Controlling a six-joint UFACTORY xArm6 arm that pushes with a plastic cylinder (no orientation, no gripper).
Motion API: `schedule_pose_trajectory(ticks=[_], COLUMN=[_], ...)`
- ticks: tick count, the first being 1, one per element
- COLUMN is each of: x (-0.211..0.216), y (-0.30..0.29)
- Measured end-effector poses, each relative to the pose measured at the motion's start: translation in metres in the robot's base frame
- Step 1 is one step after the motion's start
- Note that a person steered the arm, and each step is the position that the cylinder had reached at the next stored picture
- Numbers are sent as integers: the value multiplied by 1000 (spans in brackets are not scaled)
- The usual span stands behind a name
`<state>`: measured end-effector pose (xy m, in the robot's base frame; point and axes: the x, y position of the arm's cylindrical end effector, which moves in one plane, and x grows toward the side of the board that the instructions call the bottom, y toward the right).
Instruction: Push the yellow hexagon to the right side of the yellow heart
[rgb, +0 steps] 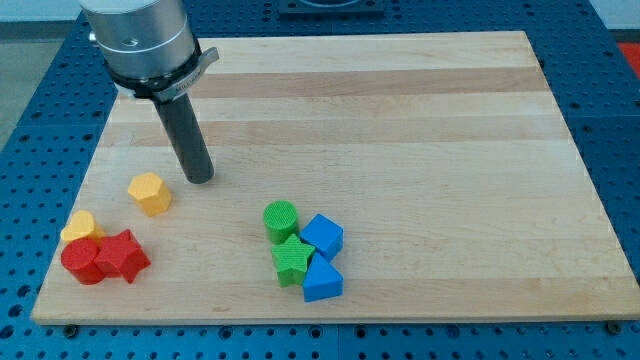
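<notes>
The yellow hexagon (150, 193) lies on the wooden board at the view's left. The yellow heart (80, 227) lies lower left of it, a short gap away, touching the red blocks below it. My tip (201, 178) rests on the board just up and to the right of the yellow hexagon, with a small gap between them. The dark rod rises from the tip to the arm's metal flange (140, 40) at the view's top left.
A red cylinder (82, 262) and a red star-like block (121, 256) sit together below the heart near the board's lower-left corner. A green cylinder (281, 219), green star (292, 258), blue cube-like block (322, 236) and blue triangle (322, 281) cluster at bottom centre.
</notes>
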<state>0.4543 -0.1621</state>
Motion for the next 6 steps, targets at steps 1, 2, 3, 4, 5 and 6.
schedule_pose_trajectory(ticks=[1,2,3,4,5,6], x=[34,63,38,4,9,32], y=[-8,-10,-3,-2,-22,-45])
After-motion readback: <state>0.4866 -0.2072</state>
